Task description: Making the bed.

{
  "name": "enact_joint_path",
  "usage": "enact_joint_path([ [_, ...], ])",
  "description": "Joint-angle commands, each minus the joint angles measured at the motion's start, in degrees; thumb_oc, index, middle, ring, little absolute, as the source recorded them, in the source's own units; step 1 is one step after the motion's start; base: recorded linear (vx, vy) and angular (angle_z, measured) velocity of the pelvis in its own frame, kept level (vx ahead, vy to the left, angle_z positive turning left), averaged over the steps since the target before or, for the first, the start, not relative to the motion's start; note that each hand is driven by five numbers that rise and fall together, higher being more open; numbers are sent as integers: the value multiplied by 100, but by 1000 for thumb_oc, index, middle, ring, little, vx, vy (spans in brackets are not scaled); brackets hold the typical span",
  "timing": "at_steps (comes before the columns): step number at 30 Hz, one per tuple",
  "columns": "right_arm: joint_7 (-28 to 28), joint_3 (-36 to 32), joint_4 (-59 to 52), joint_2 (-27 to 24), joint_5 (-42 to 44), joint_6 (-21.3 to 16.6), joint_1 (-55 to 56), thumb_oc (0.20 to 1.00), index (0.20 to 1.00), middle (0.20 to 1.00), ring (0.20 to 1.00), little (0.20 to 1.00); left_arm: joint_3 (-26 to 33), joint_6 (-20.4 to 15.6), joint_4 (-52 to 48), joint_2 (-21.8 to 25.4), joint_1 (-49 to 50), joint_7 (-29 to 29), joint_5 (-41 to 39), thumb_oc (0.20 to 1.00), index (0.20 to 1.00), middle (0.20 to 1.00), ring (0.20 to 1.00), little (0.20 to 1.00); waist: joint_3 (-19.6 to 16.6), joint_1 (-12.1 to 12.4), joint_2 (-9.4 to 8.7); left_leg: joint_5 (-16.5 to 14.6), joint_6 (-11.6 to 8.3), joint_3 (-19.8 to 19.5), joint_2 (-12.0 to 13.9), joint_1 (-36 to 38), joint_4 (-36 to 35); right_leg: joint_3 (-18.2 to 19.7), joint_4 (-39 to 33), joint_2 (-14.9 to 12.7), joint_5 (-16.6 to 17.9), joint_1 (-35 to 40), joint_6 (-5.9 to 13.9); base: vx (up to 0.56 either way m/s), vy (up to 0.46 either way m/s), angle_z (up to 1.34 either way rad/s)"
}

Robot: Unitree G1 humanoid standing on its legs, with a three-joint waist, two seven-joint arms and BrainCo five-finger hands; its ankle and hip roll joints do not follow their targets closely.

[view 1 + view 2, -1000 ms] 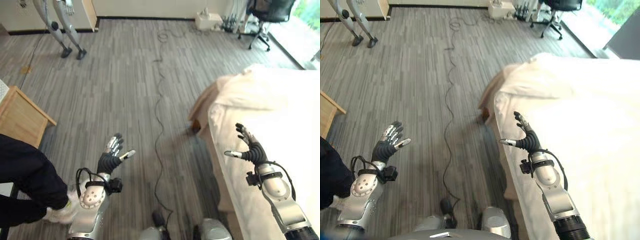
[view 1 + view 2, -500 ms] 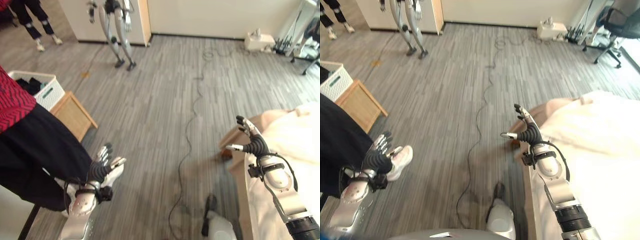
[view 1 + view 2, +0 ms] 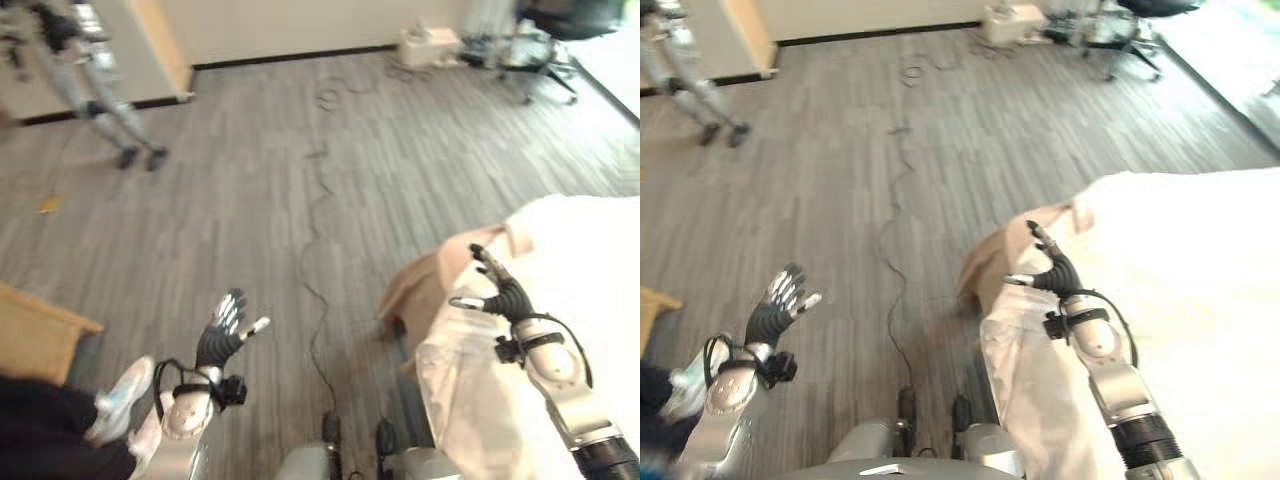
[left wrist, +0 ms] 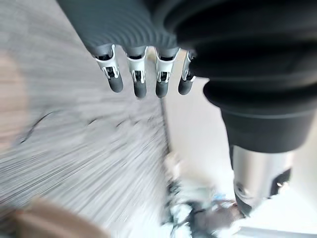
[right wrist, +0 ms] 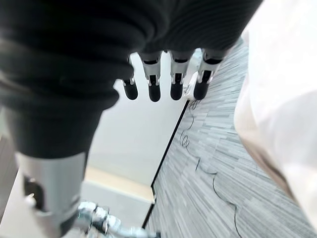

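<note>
Both hands are held spread and empty: left hand [image 3: 222, 333] at 7 o'clock, right hand [image 3: 497, 293] at 4. The rumpled beige blanket [image 3: 425, 290] at the white bed [image 3: 1200, 260] corner is best pinched at its edge.

You saw floor [image 3: 250, 200]: grey wood-look planks, streaked grain, matt. Bed [image 3: 1200, 260]: white cloth cover, soft, matt, creased at near corner; tan cloth layer [image 3: 425, 285] beneath, limp folds. Left hand [image 3: 222, 335] and right hand [image 3: 500, 295]: brushed silver metal fingers, slight sheen, dark matt tips; dark ribbed cover on wrists, rubbery, matt. Wooden furniture piece [image 3: 35, 335] at your left: light wood, smooth, visible grain. Person's shoe [image 3: 120, 398]: pale, smooth upper.
</note>
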Motion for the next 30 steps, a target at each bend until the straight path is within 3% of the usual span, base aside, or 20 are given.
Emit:
enact_joint_path([
  [1, 58, -113, -254, -233, -28, -249, -196, 1000, 1000, 1000, 1000, 1000, 314, -342, -498, 286, -146, 176, 194, 1000, 1000, 1000, 1000, 1000, -22, 310, 208, -256, 61, 431, 544, 399, -52, -297, 377, -181, -940, 2, 441, 121, 163, -122],
  [2, 90, -225, -379, -239, -124, -273, 78, 1000, 1000, 1000, 1000, 1000, 251, -345, -557, 328, -187, 141, 270, 1000, 1000, 1000, 1000, 1000, -143, 205, 224, -84, 111, 719, 690, 705, -377, -234, 574, -167, -944, -64, 452, 125, 193, -188],
  [4, 153, -344, -603, -246, -203, -287, 273, 1000, 1000, 1000, 1000, 1000, 268, -371, -673, 414, -206, 101, 351, 1000, 1000, 1000, 1000, 1000, -227, 12, 241, -4, 181, 1088, 729, 974, -667, -100, 868, -164, -934, -228, 563, 128, 242, -138],
  [7, 144, -472, -679, -241, -240, -286, 402, 1000, 1000, 1000, 1000, 1000, 231, -377, -676, 516, -293, 102, 394, 1000, 1000, 1000, 1000, 1000, -264, -30, 251, 14, 216, 1396, 779, 1165, -850, -65, 1031, -189, -949, -310, 634, 74, 155, -118],
  [9, 111, -627, -722, -281, -326, -283, 458, 1000, 1000, 1000, 1000, 1000, 235, -387, -658, 633, -432, 143, 502, 1000, 1000, 1000, 1000, 1000, -298, -192, 277, 6, 282, 1784, 813, 1376, -1028, 38, 1262, -163, -836, -493, 831, 3, 193, -132],
  [10, 69, -654, -742, -302, -351, -332, 311, 1000, 1000, 1000, 1000, 1000, 422, -371, -628, 841, -531, 353, 632, 1000, 1000, 1000, 1000, 1000, -207, -79, 442, -27, 237, 2317, 1037, 1441, -1066, -1399, 1831, -656, -873, -770, 953, -135, 147, -140],
  [11, 66, -637, -810, -440, -523, -379, 199, 1000, 1000, 1000, 1000, 1000, 669, -337, -706, 876, -455, 419, 683, 1000, 1000, 1000, 1000, 1000, -247, 73, 516, -141, 217, 2940, 1214, 1539, -1008, -2937, 2324, -1240, -1252, -603, 779, -162, 129, -384],
  [12, 78, -653, -827, -499, -555, -387, 148, 1000, 1000, 1000, 1000, 1000, 811, -355, -742, 873, -378, 448, 671, 1000, 1000, 1000, 1000, 1000, -261, 165, 510, -150, 224, 3195, 1268, 1555, -961, -3354, 2446, -1377, -1251, -540, 728, -75, -93, -418],
  [13, 119, -910, -908, -735, -637, -483, 259, 1000, 1000, 1000, 1000, 1000, 1223, -372, -785, 842, -141, 396, 851, 1000, 1000, 1000, 1000, 1000, -484, 361, 286, -121, 150, 3846, 1310, 1460, -765, -3842, 1411, -1402, -966, -65, 795, 43, -319, -445],
  [15, 43, -1506, -815, -896, -498, -484, 660, 1000, 1000, 1000, 1000, 1000, 1328, -378, -557, 902, -372, 522, 1201, 1000, 1000, 1000, 1000, 1000, -699, 191, 434, -82, -5, 4105, 1474, 1467, -537, -3509, 698, -1218, -806, 131, 809, 148, -335, -197],
  [17, 6, -1675, -700, -905, -437, -481, 756, 1000, 1000, 1000, 1000, 1000, 1353, -356, -516, 980, -474, 578, 1377, 1000, 1000, 1000, 1000, 1000, -707, 155, 476, -136, -66, 4163, 1532, 1475, -351, -3463, 593, -1165, -810, 197, 781, 81, -142, -141],
  [19, -27, -1926, -512, -896, -372, -466, 908, 1000, 1000, 1000, 1000, 1000, 1444, -328, -495, 1141, -665, 688, 1677, 1000, 1000, 1000, 1000, 1000, -659, 47, 496, -224, -190, 4277, 1746, 1318, 300, -3346, 484, -1105, -899, 293, 705, 42, -170, -58],
  [20, -31, -2041, -372, -873, -311, -453, 1016, 1000, 1000, 1000, 1000, 1000, 1496, -307, -471, 1252, -777, 737, 1824, 1000, 1000, 1000, 1000, 1000, -617, 2, 501, -105, -326, 4308, 1942, 1168, 793, -3263, 413, -1038, -980, 365, 630, 98, -209, -51],
  [21, -48, -2151, -103, -926, -213, -408, 1130, 1000, 1000, 1000, 1000, 1000, 1591, -259, -396, 1460, -953, 862, 2035, 1000, 1000, 1000, 1000, 1000, -567, -44, 516, 271, -561, 4257, 2223, 981, 1580, -3140, 243, -940, -1090, 522, 532, 113, -253, -42],
  [23, -171, -2121, 423, -1146, -489, -308, 1119, 1000, 1000, 1000, 1000, 1000, 1626, -187, -233, 1764, -1247, 1040, 2232, 1000, 1000, 1000, 1000, 1000, -416, -30, 565, 441, -727, 3884, 2417, 697, 2151, -3009, 131, -788, -1161, 608, 431, 54, -146, -70],
  [24, -174, -2152, 508, -1220, -599, -242, 1180, 1000, 1000, 1000, 1000, 1000, 1668, -157, -222, 1821, -1285, 1099, 2313, 1000, 1000, 1000, 1000, 1000, -397, -48, 568, 375, -696, 3770, 2377, 629, 2077, -2958, 125, -797, -1160, 606, 445, 34, 88, -103],
  [26, -174, -2105, 1045, -1333, -748, -73, 1331, 1000, 1000, 1000, 1000, 1000, 1766, -1, -103, 2108, -1482, 1326, 2659, 1000, 1000, 1000, 1000, 1000, -426, -92, 678, -9, -524, 3256, 2048, 648, 930, -2711, 207, -916, -1123, 489, 654, 78, 250, -75],
  [27, -185, -2063, 1210, -1344, -777, -50, 1334, 1000, 1000, 1000, 1000, 1000, 1786, 31, -48, 2199, -1513, 1376, 2750, 1000, 1000, 1000, 1000, 1000, -461, -80, 725, 27, -512, 3027, 1974, 741, 409, -2608, 275, -958, -1126, 437, 732, 85, 269, -53],
  [28, -241, -2018, 1497, -1379, -775, -23, 1342, 1000, 1000, 1000, 1000, 1000, 1724, 70, 164, 2373, -1684, 1522, 2892, 1000, 1000, 1000, 1000, 1000, -440, -46, 770, 420, -527, 2716, 1985, 738, -124, -2486, 384, -986, -1103, 362, 771, 98, 244, -80],
  [30, -127, -2094, 1625, -1183, -717, 0, 1616, 1000, 1000, 1000, 1000, 1000, 1749, 250, 343, 2596, -1876, 1466, 3116, 1000, 1000, 1000, 1000, 1000, -539, -215, 856, 461, -530, 2861, 2064, 1121, -578, -2416, 528, -985, -1120, 344, 820, 132, 179, -71],
])
